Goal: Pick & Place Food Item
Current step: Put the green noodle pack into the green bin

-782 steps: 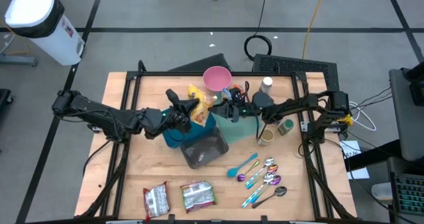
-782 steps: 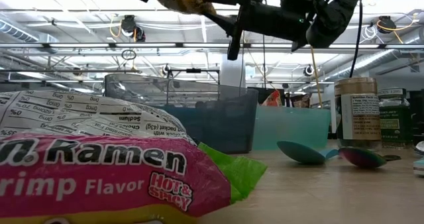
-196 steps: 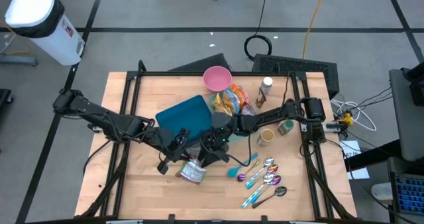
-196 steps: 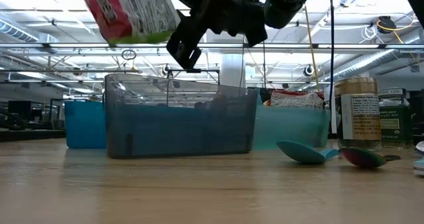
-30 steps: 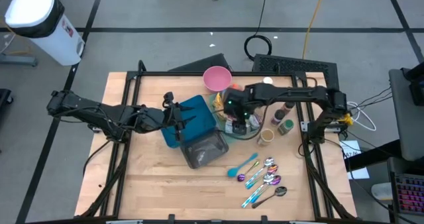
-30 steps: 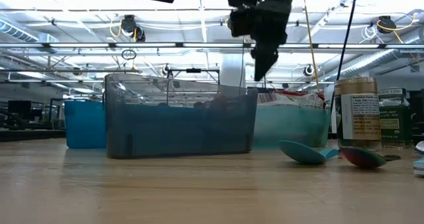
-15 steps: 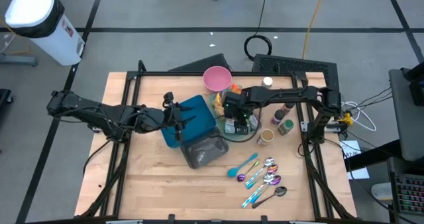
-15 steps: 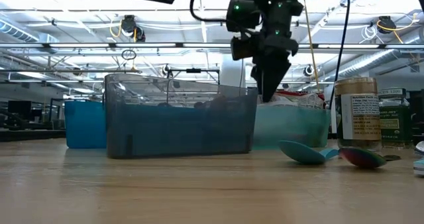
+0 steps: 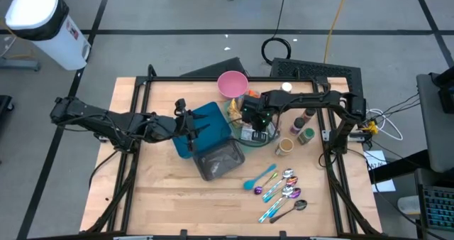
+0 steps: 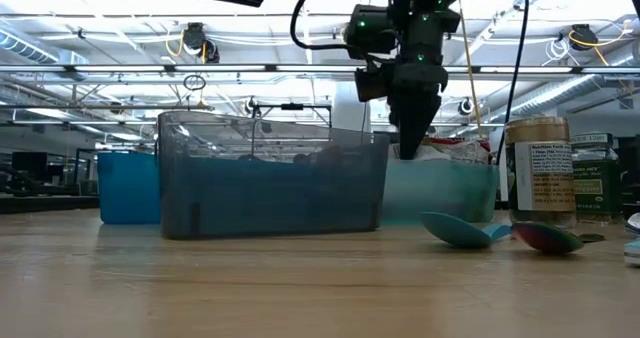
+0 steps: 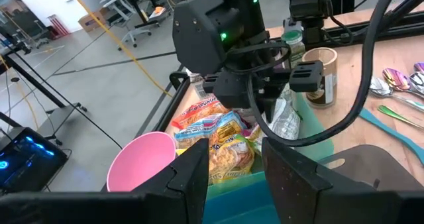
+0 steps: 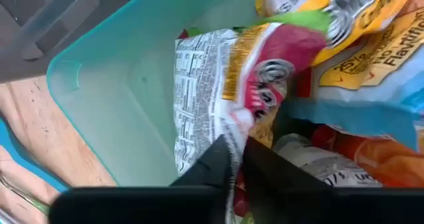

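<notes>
On the desk (image 9: 142, 176), the light teal bin (image 12: 126, 111) served as the drop spot, already crowded with snack bags. The right gripper (image 12: 235, 161) reached down into it, fingers pinched shut on the ramen packet (image 12: 218, 111). The left gripper (image 11: 225, 174) waited part-open over the blue bin (image 9: 206, 123). The grey tub (image 9: 218, 162) and pink bowl (image 9: 232, 83) stood near.

wooden table (image 9: 156, 183), bins (image 9: 220, 160), spoons (image 9: 284, 190), perhaps jars (image 9: 306, 135)
</notes>
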{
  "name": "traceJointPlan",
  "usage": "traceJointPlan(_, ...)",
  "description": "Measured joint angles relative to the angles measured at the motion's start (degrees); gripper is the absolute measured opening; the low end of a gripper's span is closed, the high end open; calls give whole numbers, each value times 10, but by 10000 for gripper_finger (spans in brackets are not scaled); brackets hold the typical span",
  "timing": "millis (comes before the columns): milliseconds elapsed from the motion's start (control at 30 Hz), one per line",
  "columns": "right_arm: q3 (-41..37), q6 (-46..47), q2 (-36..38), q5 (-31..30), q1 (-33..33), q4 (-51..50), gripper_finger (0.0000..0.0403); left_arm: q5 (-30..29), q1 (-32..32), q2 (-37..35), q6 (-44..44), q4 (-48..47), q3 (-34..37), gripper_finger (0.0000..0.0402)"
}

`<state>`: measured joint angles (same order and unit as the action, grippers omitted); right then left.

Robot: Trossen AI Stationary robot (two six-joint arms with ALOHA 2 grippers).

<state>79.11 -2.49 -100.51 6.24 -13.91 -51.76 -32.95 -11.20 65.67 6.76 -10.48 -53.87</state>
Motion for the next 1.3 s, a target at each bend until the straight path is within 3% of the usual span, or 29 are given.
traceJointPlan(600,0,377,108,-4,12,-47,1,-1,0,0,3,0,0,147)
traceJointPlan(967,0,598,116,-93,72,-132,0,-1,0,0,-11,2,0,147)
traceJointPlan(1300,0,659,112,-104,62,-152,0,-2,0,0,-12,-3,0,147)
